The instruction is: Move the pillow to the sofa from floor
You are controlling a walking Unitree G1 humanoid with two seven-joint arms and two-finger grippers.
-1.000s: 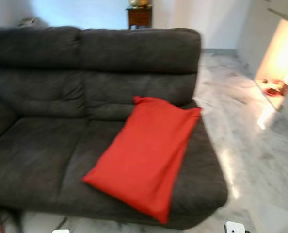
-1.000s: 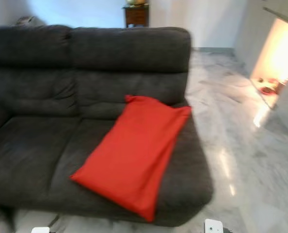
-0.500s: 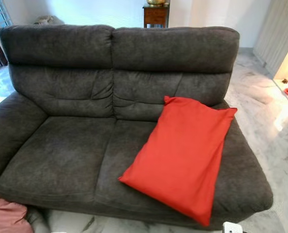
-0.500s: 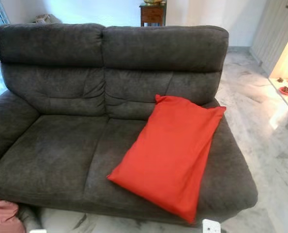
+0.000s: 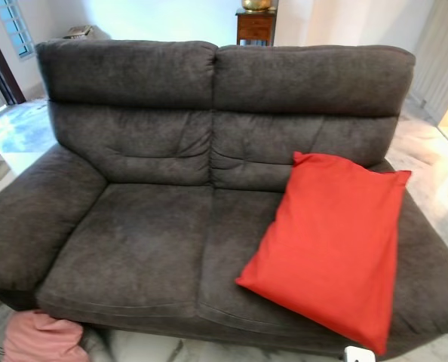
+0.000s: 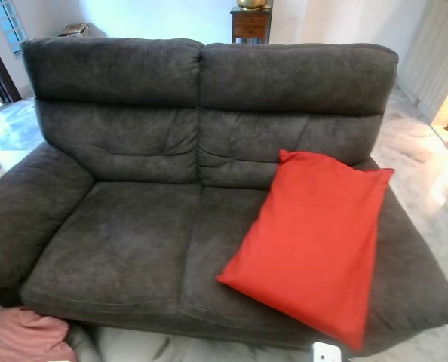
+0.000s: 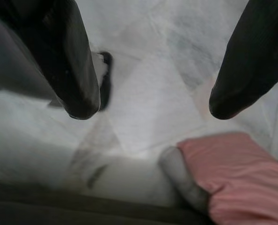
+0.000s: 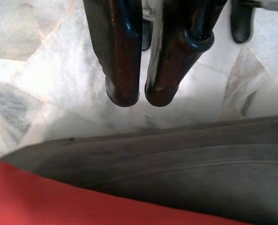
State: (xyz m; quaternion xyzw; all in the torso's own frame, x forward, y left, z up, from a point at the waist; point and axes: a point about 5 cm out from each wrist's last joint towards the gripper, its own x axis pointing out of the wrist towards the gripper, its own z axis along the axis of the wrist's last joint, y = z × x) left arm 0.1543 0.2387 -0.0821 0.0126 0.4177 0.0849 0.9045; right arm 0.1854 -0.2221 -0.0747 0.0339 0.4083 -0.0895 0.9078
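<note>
Pillow, pink (image 5: 39, 339): lies on the marble floor (image 7: 148, 112) at the sofa's front left corner, touching or just under the seat edge below the left armrest; a grey fold of cloth sits against it in the left wrist view. Pillow, red (image 6: 314, 241): rests on the right seat cushion, tilted, upper edge against the backrest, lower corner hanging over the front edge of the seat. Sofa (image 5: 156, 151): dark grey, two seats, padded backrest and rolled left armrest. Side cabinet (image 5: 256, 23): wooden, behind the sofa against the white wall, a brass-coloured vessel on top. Left end effector (image 7: 153, 101): fingers spread wide, holding nothing, hanging above the floor near the pink pillow. Right end effector (image 8: 138, 96): fingers drawn together, tips almost touching, nothing between them, above the floor just in front of the sofa's edge beside the red pillow.
</note>
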